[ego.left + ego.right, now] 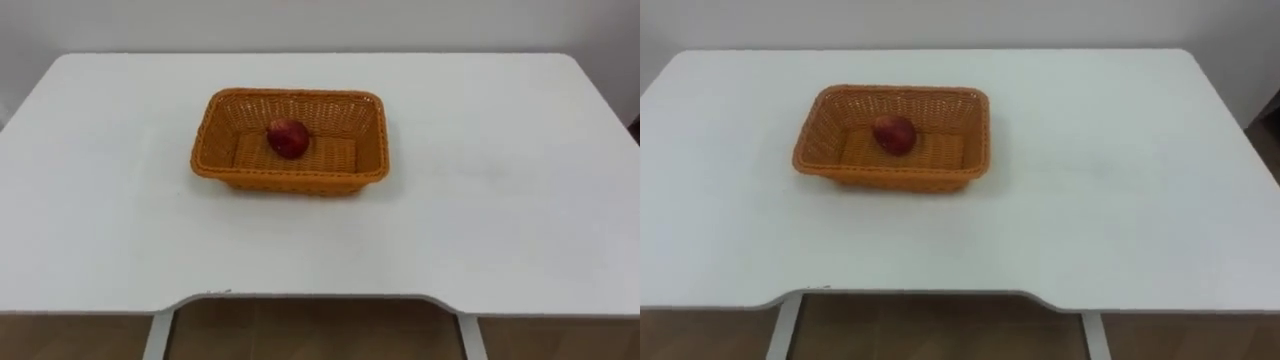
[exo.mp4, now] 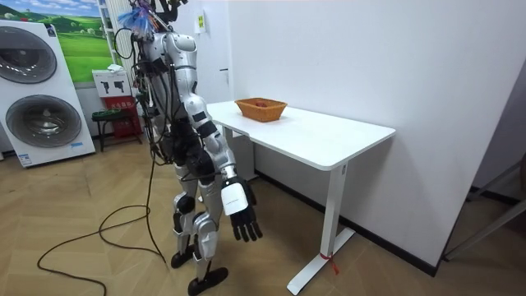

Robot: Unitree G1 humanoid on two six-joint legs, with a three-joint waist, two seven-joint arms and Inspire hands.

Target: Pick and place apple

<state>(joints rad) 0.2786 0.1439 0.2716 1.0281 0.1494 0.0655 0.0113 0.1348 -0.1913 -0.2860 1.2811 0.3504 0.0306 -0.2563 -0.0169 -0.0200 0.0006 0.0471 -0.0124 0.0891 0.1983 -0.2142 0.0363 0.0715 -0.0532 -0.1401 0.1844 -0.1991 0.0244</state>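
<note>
A red apple (image 1: 288,138) lies inside an orange wicker basket (image 1: 300,182), towards its far side. The basket stands on a white table (image 1: 480,200), left of centre and nearer the far edge. In the room view I stand upright at the table's (image 2: 329,136) front edge, a step back from it, with the basket (image 2: 260,108) towards the far side of the top. My right hand (image 2: 241,220) hangs down beside my thigh, below table height, with its fingers straight and spread and nothing in them.
A white wall runs right behind the table. The table's front edge (image 1: 320,300) has a shallow cut-out with wooden floor below it. Washing machines (image 2: 37,90) and a small stool (image 2: 105,119) stand behind me at the room view's left.
</note>
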